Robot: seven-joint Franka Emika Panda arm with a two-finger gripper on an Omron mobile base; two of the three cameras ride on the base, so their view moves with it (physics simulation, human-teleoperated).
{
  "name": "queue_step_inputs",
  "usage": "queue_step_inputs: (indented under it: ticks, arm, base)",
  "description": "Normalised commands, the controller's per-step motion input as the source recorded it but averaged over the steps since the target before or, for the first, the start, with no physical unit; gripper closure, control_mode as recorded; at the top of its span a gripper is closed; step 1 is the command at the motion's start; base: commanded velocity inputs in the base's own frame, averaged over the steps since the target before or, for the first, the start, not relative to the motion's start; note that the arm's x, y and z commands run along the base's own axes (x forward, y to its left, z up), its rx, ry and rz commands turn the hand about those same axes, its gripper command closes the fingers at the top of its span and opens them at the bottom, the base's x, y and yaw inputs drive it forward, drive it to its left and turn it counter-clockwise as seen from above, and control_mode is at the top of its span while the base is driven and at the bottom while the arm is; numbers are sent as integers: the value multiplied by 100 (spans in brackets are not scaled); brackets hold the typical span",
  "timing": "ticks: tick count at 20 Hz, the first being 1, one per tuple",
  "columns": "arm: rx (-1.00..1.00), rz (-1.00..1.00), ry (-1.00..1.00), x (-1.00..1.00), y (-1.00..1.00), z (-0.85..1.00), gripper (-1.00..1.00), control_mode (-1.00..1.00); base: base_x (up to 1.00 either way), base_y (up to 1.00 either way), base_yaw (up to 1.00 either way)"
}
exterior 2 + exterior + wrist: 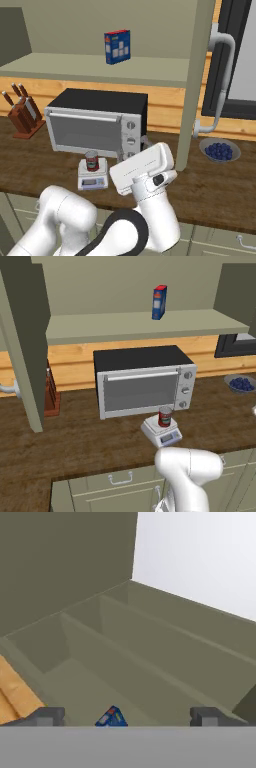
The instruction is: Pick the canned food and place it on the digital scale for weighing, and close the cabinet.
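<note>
Red-labelled short can with a silver rim point(165, 417), just the one, is sitting upright on the square plate of the single small light-grey square scale point(161, 433), which is on the dark wooden counter point(75, 441) right in front of the one big silver toaster oven point(144, 381). One blue-and-red box point(159, 302) stands alone on the shelf of the olive-beige wall cabinet point(140, 323), and both cabinet doors are swung open, each cut off by the frame edges. One knife block point(24, 117) sits far left, and one bowl of blueberries point(219, 150) sits far right. In the hand view the two-finger gripper point(127, 717) has its two dark tips spread wide with nothing between them, pointing up into the cabinet; only the box's top corner pokes up there.
</note>
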Motion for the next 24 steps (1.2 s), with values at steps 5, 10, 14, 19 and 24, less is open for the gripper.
queue_step_inputs:
  ticks: [5,10,14,19,24]
  arm:
    - [18,0,-11,-12,-89,1,-100,-100]
    - [14,0,0,-8,-76,9,-100,-100]
    - [12,0,0,-2,-75,26,-100,-100]
    - [9,0,0,-11,-59,17,-100,-100]
    - [6,3,-5,-57,-35,-46,-100,-100]
  base:
    - [0,0,0]
    - [0,0,0]
    - [0,0,0]
    - [0,0,0]
    - [0,0,0]
